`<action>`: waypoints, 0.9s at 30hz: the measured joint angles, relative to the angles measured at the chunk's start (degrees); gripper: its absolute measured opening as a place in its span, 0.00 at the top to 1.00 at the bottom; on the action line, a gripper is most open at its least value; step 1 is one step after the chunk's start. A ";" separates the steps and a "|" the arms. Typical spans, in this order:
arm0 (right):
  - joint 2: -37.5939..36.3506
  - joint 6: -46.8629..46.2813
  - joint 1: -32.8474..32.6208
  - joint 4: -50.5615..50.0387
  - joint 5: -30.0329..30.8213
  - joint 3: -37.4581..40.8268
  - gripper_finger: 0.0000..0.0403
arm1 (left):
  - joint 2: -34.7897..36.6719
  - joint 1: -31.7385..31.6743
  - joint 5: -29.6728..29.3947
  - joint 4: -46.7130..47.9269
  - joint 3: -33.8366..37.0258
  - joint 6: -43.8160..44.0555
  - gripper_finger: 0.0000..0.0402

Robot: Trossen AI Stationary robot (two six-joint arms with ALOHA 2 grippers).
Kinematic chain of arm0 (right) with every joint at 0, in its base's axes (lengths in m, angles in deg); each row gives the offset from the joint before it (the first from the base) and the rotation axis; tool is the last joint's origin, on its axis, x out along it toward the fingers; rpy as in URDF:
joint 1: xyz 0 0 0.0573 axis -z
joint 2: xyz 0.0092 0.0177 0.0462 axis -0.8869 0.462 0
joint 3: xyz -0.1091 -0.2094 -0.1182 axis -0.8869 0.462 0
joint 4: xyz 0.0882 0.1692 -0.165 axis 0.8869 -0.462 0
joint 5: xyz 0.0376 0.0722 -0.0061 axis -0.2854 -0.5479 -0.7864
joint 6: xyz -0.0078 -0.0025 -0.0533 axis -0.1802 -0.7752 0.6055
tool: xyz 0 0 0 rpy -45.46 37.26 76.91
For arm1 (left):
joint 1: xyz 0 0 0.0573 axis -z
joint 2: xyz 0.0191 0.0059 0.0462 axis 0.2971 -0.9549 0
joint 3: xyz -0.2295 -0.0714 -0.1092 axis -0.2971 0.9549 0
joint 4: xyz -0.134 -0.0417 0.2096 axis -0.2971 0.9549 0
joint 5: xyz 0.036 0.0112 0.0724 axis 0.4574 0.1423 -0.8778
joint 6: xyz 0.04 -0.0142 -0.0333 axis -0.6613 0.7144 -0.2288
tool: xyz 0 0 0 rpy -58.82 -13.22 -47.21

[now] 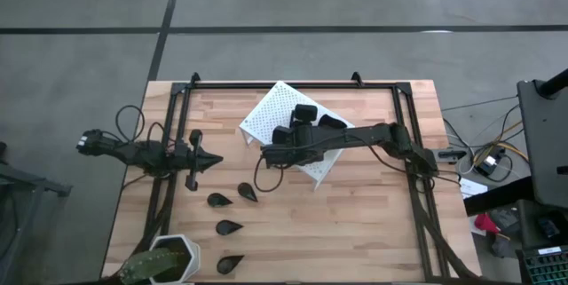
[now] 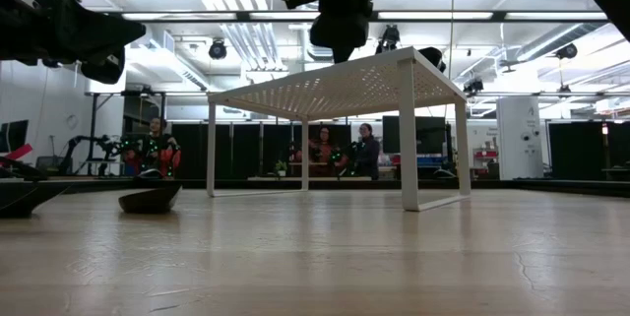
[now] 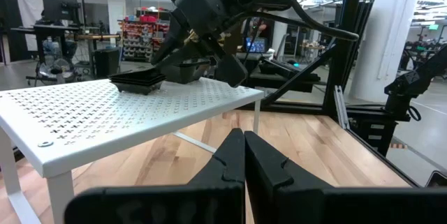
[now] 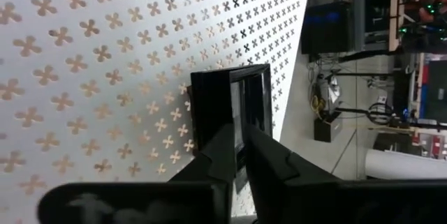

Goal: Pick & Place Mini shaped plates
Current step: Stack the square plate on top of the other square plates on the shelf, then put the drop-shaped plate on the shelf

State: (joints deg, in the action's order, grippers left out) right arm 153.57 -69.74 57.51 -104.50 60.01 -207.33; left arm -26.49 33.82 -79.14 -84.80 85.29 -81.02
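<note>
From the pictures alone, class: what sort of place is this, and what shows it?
Probably a robotics lab or workshop: a wooden workbench with two robot arms, people seated at screens behind, and equipment shelves under industrial ceiling lights.

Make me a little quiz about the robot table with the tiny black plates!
1. How many teardrop plates lie on the wooden table?
2. True or false: the fingers of the left gripper stand wide open.
3. Where are the square plates?
A. On top of the white rack
B. On the floor
C. Stacked on the teardrop plates

Key: 1. Four. 2. False, they are shut. 3. A.
</note>
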 joint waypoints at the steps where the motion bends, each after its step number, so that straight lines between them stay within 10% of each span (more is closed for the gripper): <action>1: 0.00 -0.04 0.00 0.02 0.18 0.00 0.91 | -0.01 0.00 0.02 0.00 0.00 0.00 1.00; 19: -1.62 -0.02 -4.34 0.02 0.48 0.04 0.76 | 0.00 0.00 0.00 0.00 0.00 -0.01 1.00; 27: -2.74 -1.76 -9.44 1.75 0.45 0.04 0.93 | 0.00 -0.04 0.00 -0.01 0.00 -0.01 1.00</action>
State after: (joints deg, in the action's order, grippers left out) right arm 150.83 -71.50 48.07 -102.75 60.47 -207.28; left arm -26.49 33.77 -79.14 -84.81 85.29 -81.02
